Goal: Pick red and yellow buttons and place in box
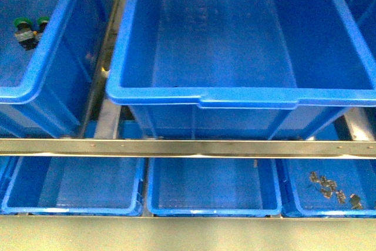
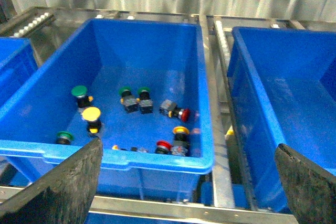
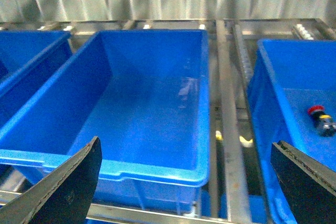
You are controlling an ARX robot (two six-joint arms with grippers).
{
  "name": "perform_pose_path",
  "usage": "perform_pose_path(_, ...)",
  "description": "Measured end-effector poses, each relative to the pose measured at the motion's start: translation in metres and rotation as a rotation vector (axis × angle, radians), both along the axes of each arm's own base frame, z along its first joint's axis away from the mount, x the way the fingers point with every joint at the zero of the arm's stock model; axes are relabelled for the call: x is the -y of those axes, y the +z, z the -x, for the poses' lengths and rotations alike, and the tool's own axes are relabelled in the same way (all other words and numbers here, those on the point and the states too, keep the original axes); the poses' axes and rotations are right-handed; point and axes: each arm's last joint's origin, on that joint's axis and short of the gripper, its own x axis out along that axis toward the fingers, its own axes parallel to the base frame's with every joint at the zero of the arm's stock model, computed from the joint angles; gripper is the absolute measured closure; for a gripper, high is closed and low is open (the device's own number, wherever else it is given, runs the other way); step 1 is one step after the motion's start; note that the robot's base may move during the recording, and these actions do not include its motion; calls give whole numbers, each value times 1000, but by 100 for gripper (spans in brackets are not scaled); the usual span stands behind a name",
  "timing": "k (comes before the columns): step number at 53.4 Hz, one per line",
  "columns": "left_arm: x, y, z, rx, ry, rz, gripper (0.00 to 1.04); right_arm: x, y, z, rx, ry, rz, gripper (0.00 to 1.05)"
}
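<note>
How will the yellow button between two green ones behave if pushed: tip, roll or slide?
Probably top-heavy: the yellow button shows a wide cap over a narrower body, so a push may tip it. On its side, like the red button, the round cap might roll. The crate floor looks smooth, so sliding seems likely.

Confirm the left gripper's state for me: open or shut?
Open. The left gripper shows its two fingers wide apart in the left wrist view, with nothing between them.
</note>
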Motion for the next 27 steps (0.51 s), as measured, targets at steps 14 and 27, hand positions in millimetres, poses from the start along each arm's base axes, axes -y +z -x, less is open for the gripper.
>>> perform_pose_path(14,0,0,0,0,0,0,8,0,0,0,2,0,0,7)
perform_pose_path(27,0,0,0,0,6,0,8,0,0,0,2,10,1,7)
